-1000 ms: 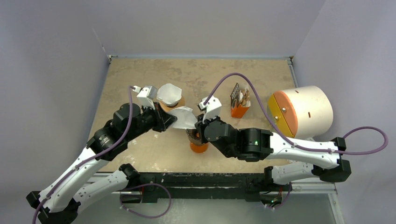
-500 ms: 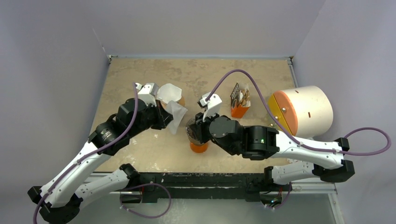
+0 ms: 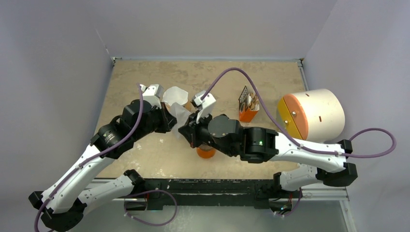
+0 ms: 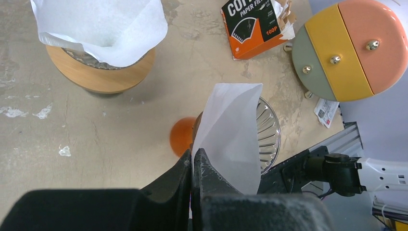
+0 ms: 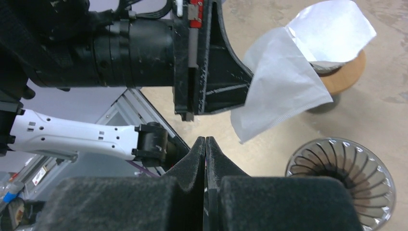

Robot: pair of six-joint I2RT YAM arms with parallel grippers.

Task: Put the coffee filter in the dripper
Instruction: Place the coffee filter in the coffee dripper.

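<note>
My left gripper [image 4: 193,154] is shut on the edge of a white paper coffee filter [image 4: 231,139] and holds it in the air above and left of the glass ribbed dripper [image 4: 267,134] on its orange base [image 4: 183,137]. In the top view the filter [image 3: 180,116] hangs beside my left gripper [image 3: 170,121], and my right arm covers most of the dripper [image 3: 205,151]. My right gripper [image 5: 205,142] is shut and empty, just above the filter [image 5: 279,91], with the dripper [image 5: 341,173] to its right. It lies left of the dripper in the top view [image 3: 186,131].
A second dripper on a wooden base [image 4: 101,72] holds its own white filter [image 4: 101,24] behind the held one. An orange filter box [image 3: 248,107] stands at the back right. A large white cylinder with an orange and yellow face [image 3: 312,115] lies at the right.
My right arm has swung left, bringing its shut gripper from over the dripper to above the held filter. My left gripper has drawn the filter back a little.
</note>
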